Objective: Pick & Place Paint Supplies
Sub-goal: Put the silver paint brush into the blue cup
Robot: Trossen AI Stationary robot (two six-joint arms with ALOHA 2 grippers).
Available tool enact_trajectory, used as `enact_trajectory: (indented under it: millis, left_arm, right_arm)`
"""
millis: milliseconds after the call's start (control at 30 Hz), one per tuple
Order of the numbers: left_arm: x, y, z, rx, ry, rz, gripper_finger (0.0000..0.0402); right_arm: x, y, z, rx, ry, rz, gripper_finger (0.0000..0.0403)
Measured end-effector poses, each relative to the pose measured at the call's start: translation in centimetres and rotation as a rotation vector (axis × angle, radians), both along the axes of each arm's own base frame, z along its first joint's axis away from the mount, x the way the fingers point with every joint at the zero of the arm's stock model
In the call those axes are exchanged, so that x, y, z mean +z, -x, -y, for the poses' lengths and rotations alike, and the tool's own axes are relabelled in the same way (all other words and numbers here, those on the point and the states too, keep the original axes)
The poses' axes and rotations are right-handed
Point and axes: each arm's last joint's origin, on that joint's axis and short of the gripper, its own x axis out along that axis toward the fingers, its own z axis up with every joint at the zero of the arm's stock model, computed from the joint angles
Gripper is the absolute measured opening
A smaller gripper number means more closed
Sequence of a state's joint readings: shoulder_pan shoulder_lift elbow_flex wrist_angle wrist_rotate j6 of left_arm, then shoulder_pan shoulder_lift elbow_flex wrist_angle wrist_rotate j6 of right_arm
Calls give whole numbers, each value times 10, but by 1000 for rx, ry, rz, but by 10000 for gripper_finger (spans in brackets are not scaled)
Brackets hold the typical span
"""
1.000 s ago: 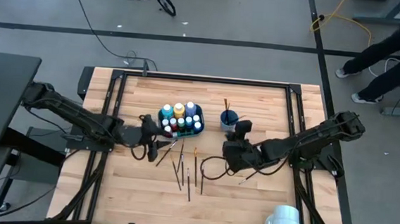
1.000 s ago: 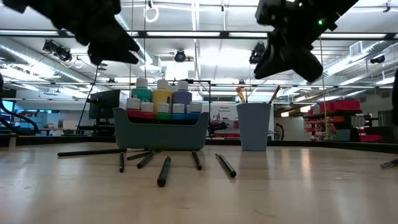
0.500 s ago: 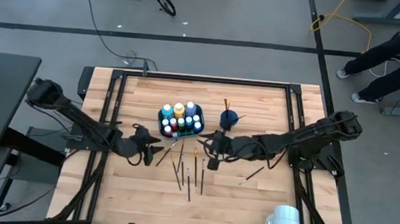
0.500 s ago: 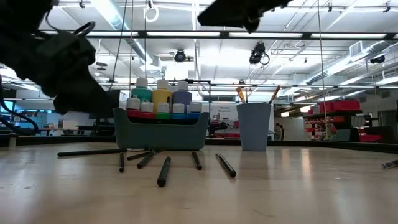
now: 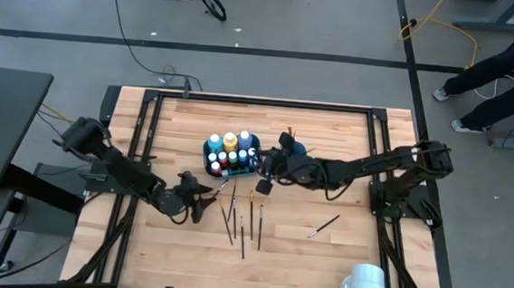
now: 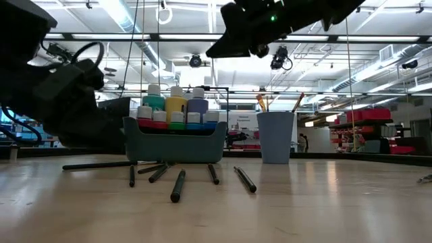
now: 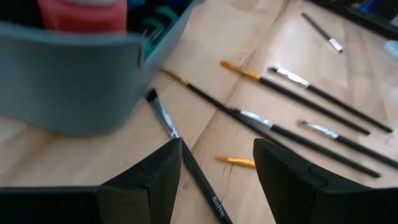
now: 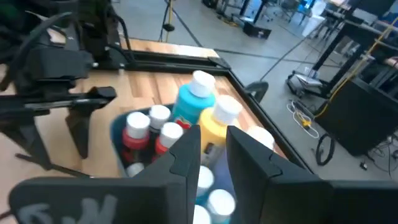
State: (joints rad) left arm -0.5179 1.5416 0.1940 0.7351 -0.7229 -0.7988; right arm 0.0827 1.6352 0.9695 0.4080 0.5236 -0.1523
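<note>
A teal bin holds several white-capped paint bottles. Several dark-handled paintbrushes lie flat on the table in front of it, and one more brush lies apart to the right. My left gripper is low beside the brushes and open. In the left wrist view, its fingers stand on either side of one brush handle, apart from it. My right gripper hangs above the bin's right end, its fingers a narrow gap apart with the bottles showing below.
A blue cup with brushes standing in it sits just right of the bin, under my right arm. A white roll stands at the near right edge. A person stands beyond the table's far right corner.
My left gripper has come down toward the table and the near edge, ending low beside the brushes. My right gripper has swung toward the table's left and far side, from over the loose brush to above the bin, rolling as it went. No object has moved.
</note>
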Motion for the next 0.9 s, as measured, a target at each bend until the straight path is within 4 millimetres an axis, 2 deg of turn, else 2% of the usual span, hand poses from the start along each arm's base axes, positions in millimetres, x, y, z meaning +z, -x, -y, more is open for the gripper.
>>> enact_trajectory:
  millis: [200, 433, 700, 900]
  left_arm:
    - [-6, -9, 5, 16, 21, -4, 210]
    - [-5, -12, 7, -39, -70, -42, 210]
    - [-6, -12, 7, -48, -97, -65, 210]
    - [-13, -7, 0, 47, -77, -115, 210]
  right_arm:
    - [-4, 0, 15, -14, -77, -9, 82]
    - [-5, -1, 12, 106, -106, -31, 82]
    - [-5, -1, 11, 130, -113, -29, 82]
    - [-5, -1, 11, 130, -112, -30, 82]
